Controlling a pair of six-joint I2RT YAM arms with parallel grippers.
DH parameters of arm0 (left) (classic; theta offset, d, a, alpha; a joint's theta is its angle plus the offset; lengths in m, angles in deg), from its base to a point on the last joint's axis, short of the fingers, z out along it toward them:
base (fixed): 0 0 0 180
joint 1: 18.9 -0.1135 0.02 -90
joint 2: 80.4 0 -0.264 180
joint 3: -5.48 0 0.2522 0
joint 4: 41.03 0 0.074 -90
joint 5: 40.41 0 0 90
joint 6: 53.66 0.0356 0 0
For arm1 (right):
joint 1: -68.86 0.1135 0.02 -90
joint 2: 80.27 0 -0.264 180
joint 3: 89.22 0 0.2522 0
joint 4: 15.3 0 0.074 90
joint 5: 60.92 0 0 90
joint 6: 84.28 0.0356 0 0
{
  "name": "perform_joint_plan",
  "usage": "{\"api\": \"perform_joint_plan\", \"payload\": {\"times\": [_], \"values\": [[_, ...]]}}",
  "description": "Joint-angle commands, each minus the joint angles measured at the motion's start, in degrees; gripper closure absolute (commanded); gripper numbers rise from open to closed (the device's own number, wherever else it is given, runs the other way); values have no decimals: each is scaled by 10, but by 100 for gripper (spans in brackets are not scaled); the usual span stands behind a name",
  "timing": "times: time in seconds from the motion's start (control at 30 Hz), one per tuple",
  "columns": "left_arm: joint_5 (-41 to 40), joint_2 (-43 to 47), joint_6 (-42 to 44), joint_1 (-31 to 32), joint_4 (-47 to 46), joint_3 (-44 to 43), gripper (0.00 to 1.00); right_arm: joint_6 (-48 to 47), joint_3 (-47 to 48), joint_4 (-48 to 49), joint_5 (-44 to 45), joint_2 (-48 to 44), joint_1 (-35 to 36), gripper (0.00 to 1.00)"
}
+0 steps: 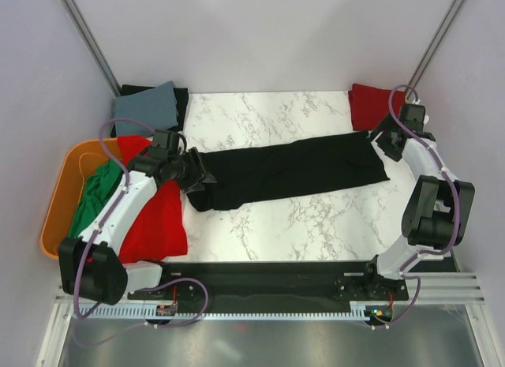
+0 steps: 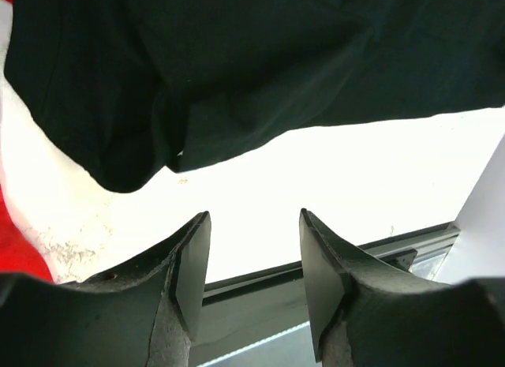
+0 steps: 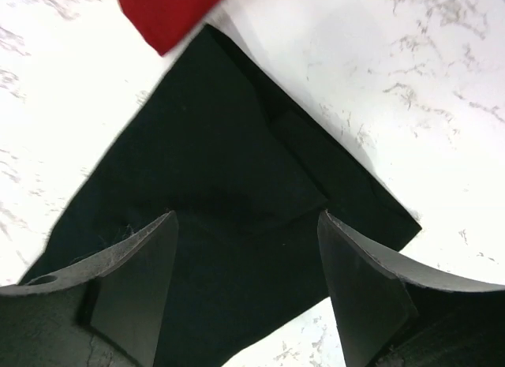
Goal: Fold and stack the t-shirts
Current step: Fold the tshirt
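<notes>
Reaches up and inward from the left with the left arm (image 1: 126, 195), elbow bent down by the base. Holds the left gripper (image 2: 254, 217) well above the table, jaws apart. Bends the right arm (image 1: 430, 166) out to the right side, then back inward. Points the right gripper (image 3: 248, 217) down, jaws spread wide.

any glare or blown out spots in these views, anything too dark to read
Left wrist: the table is blown out to flat white below the black t-shirt, veining nearly gone. Right wrist: evenly lit, marble veins and shirt folds readable. Top external: even light, no glare on the marble.
</notes>
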Motion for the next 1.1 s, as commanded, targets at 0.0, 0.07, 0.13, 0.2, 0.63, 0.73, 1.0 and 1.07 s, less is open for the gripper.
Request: {"api": "perform_joint_plan", "payload": {"times": [0.0, 0.07, 0.13, 0.2, 0.63, 0.73, 1.0, 1.07], "values": [[-21, 40, 2, -2, -7, -6, 44, 11, 25, 17, 1, -51, -3, 21], [-23, 26, -2, -1, -12, -11, 44, 15, 35, 28, -44, -50, 13, 21], [-14, 6, -9, 1, -28, -15, 45, 4, 46, 34, -73, -29, 49, 21], [-12, -31, -16, 15, -40, -26, 46, -12, 70, 30, -93, -2, 76, 22], [-70, -365, 6, 72, -77, -194, 50, -18, -25, -35, -66, 115, 118, 24], [-98, -416, 18, 71, -76, -218, 51, -13, -94, -45, -103, 90, 137, 24], [-153, -596, 23, 75, 16, -487, 51, 138, -317, 6, -201, -118, 330, 23], [-147, -685, 22, 78, 70, -635, 51, 201, -336, 18, -186, -171, 413, 22]]}}
